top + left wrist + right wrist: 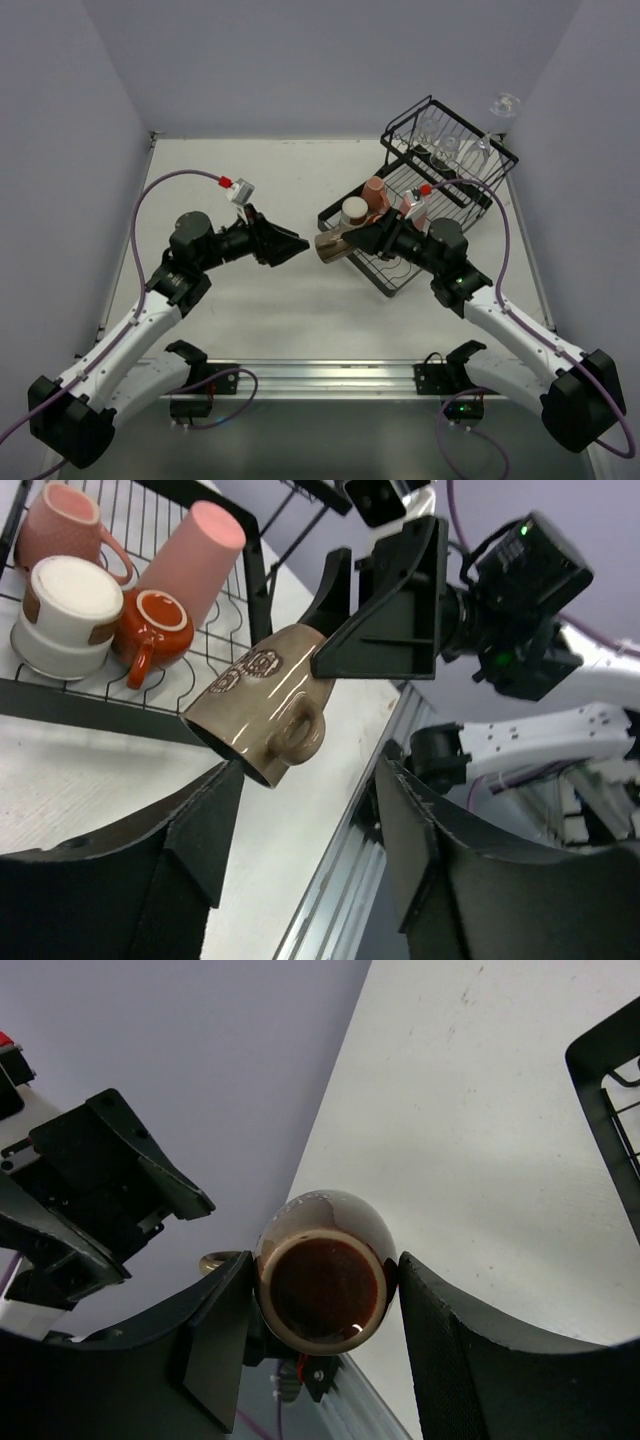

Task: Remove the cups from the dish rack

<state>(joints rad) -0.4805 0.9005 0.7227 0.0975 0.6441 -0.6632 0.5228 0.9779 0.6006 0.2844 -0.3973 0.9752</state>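
My right gripper (347, 243) is shut on the dark brown mug (329, 246) and holds it on its side above the table, just off the near left corner of the black dish rack (386, 285). In the right wrist view the mug's base (325, 1282) sits between my fingers (220, 1335). My left gripper (298, 245) is open, its fingertips just short of the mug's mouth (262, 705). In the rack stand a pink tumbler (195, 560), a small pink mug (62, 522), a cream cup (65, 605) and an orange-red mug (160, 630).
Clear glasses (440, 142) sit in the raised wire basket at the rack's far end, and a stemmed glass (503, 105) hangs at its far right corner. Purple walls enclose the table. A metal rail (320, 372) runs along the near edge.
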